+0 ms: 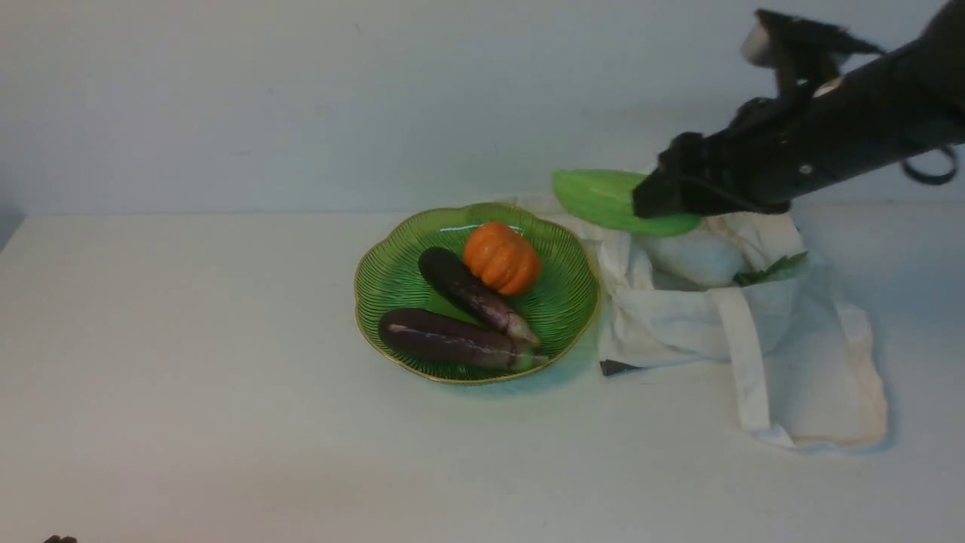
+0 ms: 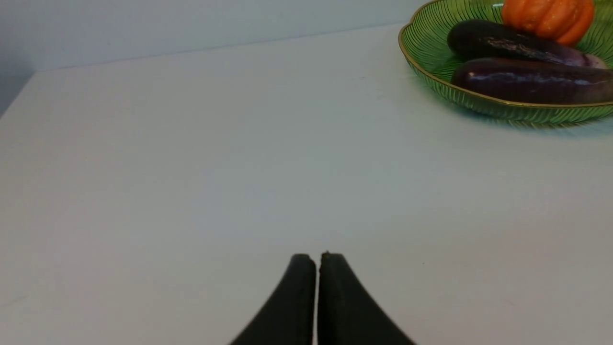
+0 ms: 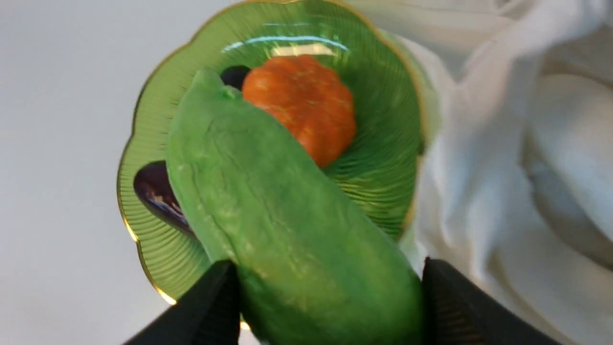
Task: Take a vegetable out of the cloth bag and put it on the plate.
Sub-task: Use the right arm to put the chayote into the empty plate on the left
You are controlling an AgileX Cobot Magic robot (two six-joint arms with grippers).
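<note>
My right gripper is shut on the bright green vegetable and holds it in the air above the cloth bag's left edge, its free end pointing toward the plate. In the right wrist view the vegetable sits between my black fingers, with the plate below it. The off-white bag lies open right of the plate. My left gripper is shut and empty, low over bare table, left of the plate.
The plate holds two dark purple eggplants and an orange pumpkin. A white radish with green leaves lies in the bag's mouth. A pale wall stands behind the table.
</note>
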